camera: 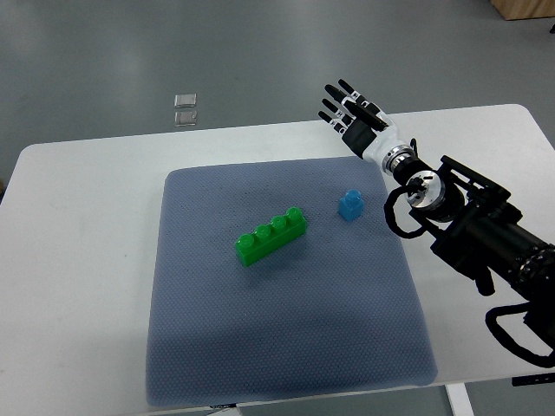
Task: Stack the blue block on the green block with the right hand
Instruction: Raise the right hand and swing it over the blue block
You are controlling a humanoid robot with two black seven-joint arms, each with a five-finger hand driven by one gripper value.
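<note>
right hand: fingers spread, empty, over far counter edge, well apart from blocks
blue block: on mat, right of green, not touching
green block: four studs, lies diagonal, mid mat
mat: grey-blue, on white counter

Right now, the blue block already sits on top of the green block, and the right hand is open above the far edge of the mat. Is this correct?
Not quite. In the top view the blue block is not on the green block; it stands apart from it on the mat, to its right. The rest holds: the right hand is open near the mat's far edge.
</note>
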